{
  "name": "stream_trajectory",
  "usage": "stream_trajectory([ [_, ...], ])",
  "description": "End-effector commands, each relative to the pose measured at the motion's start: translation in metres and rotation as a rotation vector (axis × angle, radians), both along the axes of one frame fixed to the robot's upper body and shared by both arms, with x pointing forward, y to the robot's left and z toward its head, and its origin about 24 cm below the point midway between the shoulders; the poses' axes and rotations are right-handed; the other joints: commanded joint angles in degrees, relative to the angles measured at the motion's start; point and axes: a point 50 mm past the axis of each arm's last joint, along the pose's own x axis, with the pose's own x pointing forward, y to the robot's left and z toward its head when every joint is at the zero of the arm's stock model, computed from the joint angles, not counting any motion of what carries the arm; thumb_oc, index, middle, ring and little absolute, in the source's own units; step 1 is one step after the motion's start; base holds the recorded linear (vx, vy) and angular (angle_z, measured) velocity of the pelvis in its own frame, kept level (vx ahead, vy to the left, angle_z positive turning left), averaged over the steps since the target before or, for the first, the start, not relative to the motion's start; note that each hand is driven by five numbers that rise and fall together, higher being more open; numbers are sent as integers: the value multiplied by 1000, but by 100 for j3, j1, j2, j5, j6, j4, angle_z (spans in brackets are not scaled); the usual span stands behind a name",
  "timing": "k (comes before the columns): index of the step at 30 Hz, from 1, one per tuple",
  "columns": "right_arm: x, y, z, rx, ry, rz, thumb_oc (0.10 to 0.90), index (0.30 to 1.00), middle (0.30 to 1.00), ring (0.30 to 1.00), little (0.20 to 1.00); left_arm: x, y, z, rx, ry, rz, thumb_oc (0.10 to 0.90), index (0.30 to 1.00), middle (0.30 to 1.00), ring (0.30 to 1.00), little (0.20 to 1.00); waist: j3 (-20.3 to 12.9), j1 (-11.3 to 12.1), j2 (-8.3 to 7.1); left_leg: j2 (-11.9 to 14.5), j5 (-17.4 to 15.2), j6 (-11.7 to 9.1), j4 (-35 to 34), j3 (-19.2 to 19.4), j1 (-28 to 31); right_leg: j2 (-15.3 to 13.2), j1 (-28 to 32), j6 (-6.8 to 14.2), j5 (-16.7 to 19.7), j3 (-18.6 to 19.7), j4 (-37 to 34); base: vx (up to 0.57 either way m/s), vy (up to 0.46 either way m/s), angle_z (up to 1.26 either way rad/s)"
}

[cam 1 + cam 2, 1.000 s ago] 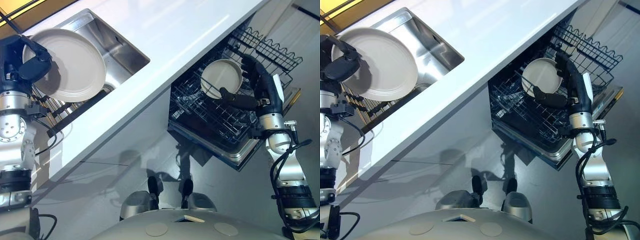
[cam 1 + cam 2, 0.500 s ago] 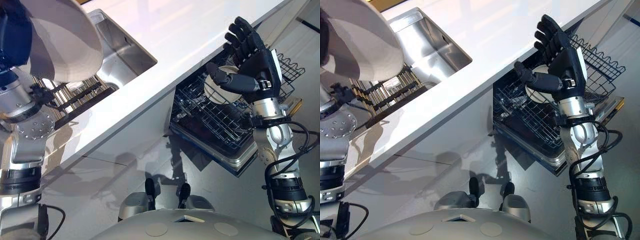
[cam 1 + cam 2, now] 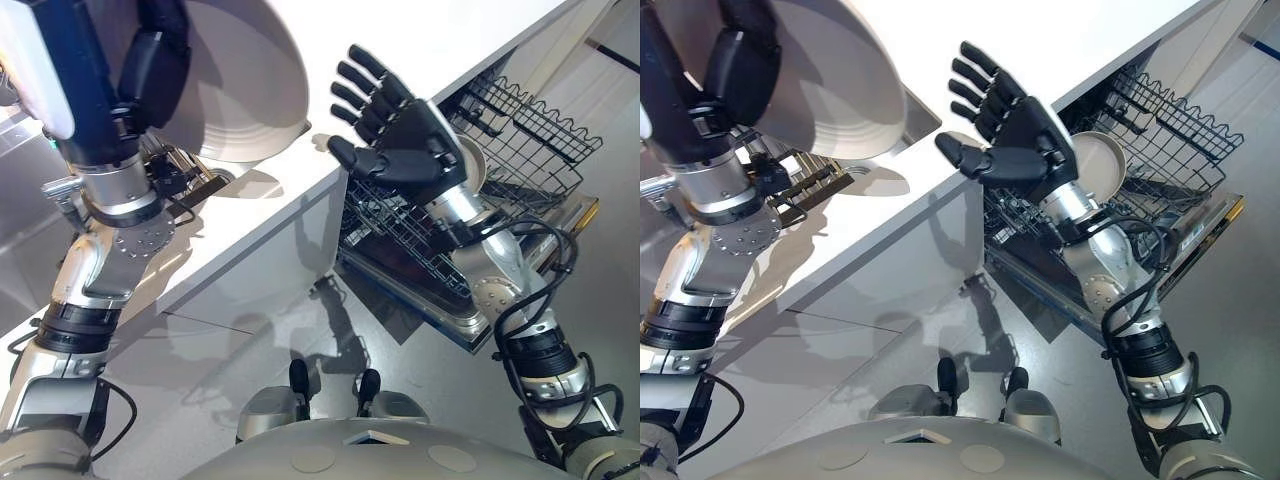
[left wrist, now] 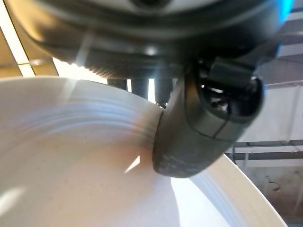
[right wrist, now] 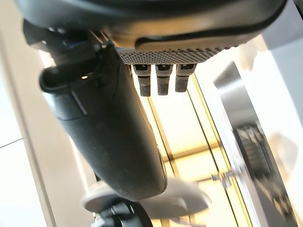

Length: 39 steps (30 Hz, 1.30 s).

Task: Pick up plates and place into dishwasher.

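Plates are what this job is about, and one big plate [image 3: 245, 85] is up in the air over the white counter [image 3: 420, 40], held by the left hand [image 3: 160, 60]. Its thumb [image 4: 199, 127] is pressed on the inside of the plate, so that hand is clamped on the rim. A smaller plate [image 3: 1095, 165] lies face up in the dishwasher rack [image 3: 520, 130], below and to the right.

To do this step well, I think the big plate should pass slowly to the right hand [image 3: 395, 140], which needs a firm hold before the left hand lets go.

Left arm stands tall with the plate tilted. Right arm reaches up toward the plate, fingers [image 3: 355, 90] spread wide and holding nothing.
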Motion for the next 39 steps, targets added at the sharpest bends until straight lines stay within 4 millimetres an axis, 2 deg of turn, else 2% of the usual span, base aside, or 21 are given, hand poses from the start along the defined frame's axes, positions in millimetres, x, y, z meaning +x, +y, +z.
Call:
stream_trajectory([
  [1,-4,19,41,153,-176,106,800,900,900,900,900,16,-5,14,-63,-62,-6,100,300,300,300,200,-996,-100,16,-4,-674,-245,225,-10,96,445,-200,-123,-963,-74,874,0,0,0],
  [11,2,44,28,184,-76,121,800,900,900,900,900,34,-42,-12,-65,81,-107,100,300,300,300,200,-981,-177,45,-12,-664,-216,187,50,153,481,-162,-110,-912,5,802,9,3,-3],
  [22,3,44,28,225,-83,50,800,900,900,900,900,31,-66,-26,-34,175,-236,100,300,300,300,200,-938,-197,75,-35,-665,-177,142,36,193,491,-137,-99,-892,38,775,0,0,0],
  [23,3,43,28,224,-91,33,355,519,519,519,455,30,-68,-28,-29,179,-247,100,300,300,300,200,-933,-196,76,-40,-665,-173,144,27,191,490,-140,-96,-890,40,778,0,0,0],
  [24,3,43,28,222,-96,20,133,328,328,328,233,29,-71,-31,-28,187,-265,100,300,300,300,200,-924,-197,76,-44,-664,-166,144,24,187,488,-146,-96,-889,47,782,0,0,0],
  [25,3,42,28,224,-91,15,100,300,300,300,200,28,-73,-32,-30,193,-280,100,300,300,300,200,-919,-197,77,-47,-663,-161,138,18,188,489,-148,-97,-889,52,782,0,0,0],
  [30,4,37,26,246,-84,-50,100,300,300,300,200,21,-83,-34,-65,274,-454,100,300,300,300,200,-886,-179,88,-54,-656,-140,109,-10,195,491,-146,-90,-888,56,781,0,0,0],
  [33,3,30,26,298,-82,-109,100,300,300,300,200,13,-101,-41,-137,501,-852,100,300,300,300,200,-840,-156,93,-53,-665,-121,117,-39,194,478,-153,-79,-886,40,797,0,0,0],
  [38,3,19,30,354,-112,-204,100,300,300,300,200,12,-122,-65,-222,801,-1206,108,307,307,307,208,-787,-160,107,-57,-680,-91,118,-22,215,465,-150,-54,-846,39,773,0,0,0],
  [39,3,13,31,367,-121,-230,100,300,300,300,200,11,-125,-75,-229,871,-1268,207,392,392,392,307,-775,-164,112,-56,-686,-85,116,-7,222,455,-145,-44,-823,40,744,0,0,0],
])
